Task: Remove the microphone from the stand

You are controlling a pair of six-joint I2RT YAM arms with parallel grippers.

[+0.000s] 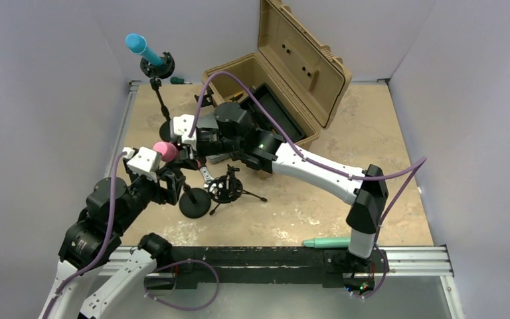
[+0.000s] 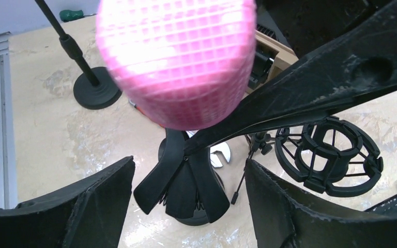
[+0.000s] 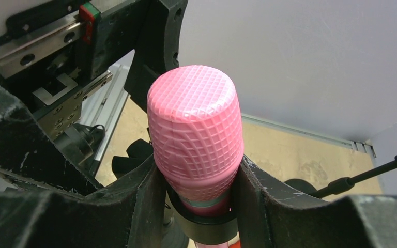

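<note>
Pinched tight in black right gripper [image 3: 199,192]: pink, grid-textured plastic microphone [image 3: 194,129], upright, neck seated in black ring clip [image 3: 207,231] (atop round-based stand [image 1: 194,201]). Flanked below by left gripper [image 2: 191,206], jaws apart, gripping nothing.

pink microphone [image 3: 194,139], right claw [image 3: 198,194] clamped round it

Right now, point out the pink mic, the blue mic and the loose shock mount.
pink mic [image 3: 194,134], right wrist view, on its mesh head.
blue mic [image 1: 136,44], top external view, on its head.
shock mount [image 1: 226,189], top external view, on its cage.
</note>
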